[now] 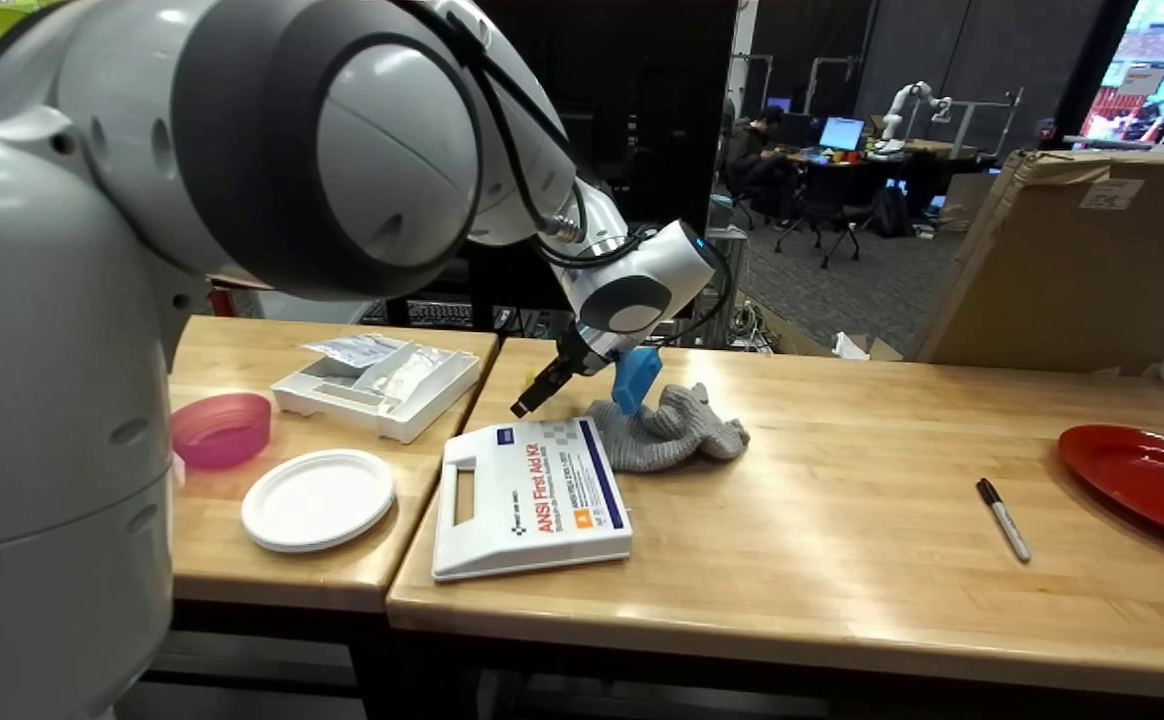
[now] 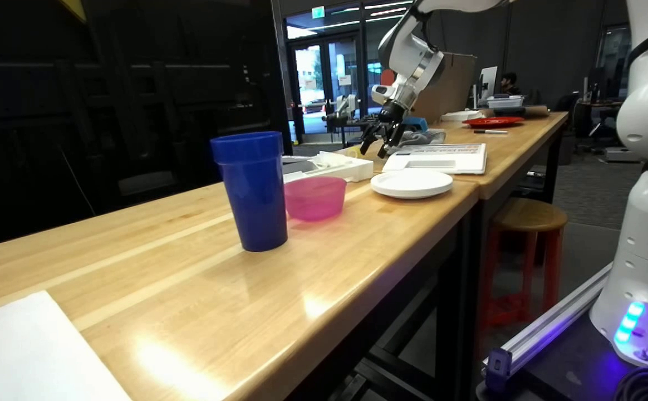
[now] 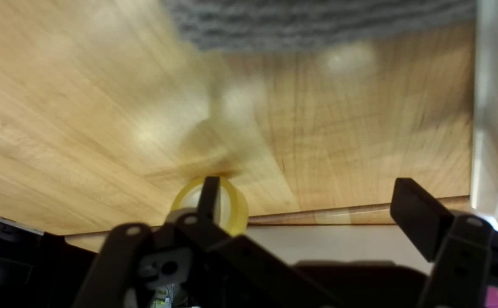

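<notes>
My gripper (image 3: 306,192) stands open above the table, its black fingers wide apart and nothing between them. In an exterior view the gripper (image 1: 520,408) points down just behind the white first aid kit (image 1: 542,500). A roll of yellow tape (image 3: 239,209) lies below one finger in the wrist view, partly hidden by it. The grey knitted cloth (image 1: 677,435) lies crumpled behind the kit; its edge (image 3: 317,30) crosses the top of the wrist view. A blue block (image 1: 635,378) shows by the wrist over the cloth; whether it is attached I cannot tell.
A white compartment tray (image 1: 412,410), pink bowl (image 1: 222,430) and white plates (image 1: 318,500) are on the adjoining table, with a blue cup (image 2: 253,189). A marker (image 1: 1004,520) and red plate (image 1: 1157,480) lie farther along. A seam separates the tables.
</notes>
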Controlling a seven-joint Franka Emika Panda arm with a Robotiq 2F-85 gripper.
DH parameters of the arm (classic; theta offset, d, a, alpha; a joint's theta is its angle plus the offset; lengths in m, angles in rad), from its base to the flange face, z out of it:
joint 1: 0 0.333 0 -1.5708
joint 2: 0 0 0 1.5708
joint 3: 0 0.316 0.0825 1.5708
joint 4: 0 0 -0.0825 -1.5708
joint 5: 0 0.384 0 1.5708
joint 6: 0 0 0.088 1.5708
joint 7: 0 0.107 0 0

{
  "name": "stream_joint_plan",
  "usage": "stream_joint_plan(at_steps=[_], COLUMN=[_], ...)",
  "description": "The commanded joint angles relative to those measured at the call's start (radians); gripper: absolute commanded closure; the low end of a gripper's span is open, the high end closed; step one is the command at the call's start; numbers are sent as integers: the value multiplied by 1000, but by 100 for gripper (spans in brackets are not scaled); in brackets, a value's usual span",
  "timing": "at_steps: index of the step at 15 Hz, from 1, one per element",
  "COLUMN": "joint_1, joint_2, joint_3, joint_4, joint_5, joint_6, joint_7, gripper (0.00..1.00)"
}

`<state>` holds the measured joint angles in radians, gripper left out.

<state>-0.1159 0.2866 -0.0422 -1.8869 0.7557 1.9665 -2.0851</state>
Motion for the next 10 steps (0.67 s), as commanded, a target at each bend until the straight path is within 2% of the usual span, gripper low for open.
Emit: stream_joint_plan(at_steps=[1,6,8,10], joint_1=[-7,5,15,24], joint_2=[-103,-218,-257,-291], joint_3=[1,-5,-9,-9], joint_4=[-54,-104,-125,-153], joint_5=[-47,-102,-160,-242], joint_6=[6,28,47,86], joint_7=[-4,25,109,255], gripper=[0,0,0,0])
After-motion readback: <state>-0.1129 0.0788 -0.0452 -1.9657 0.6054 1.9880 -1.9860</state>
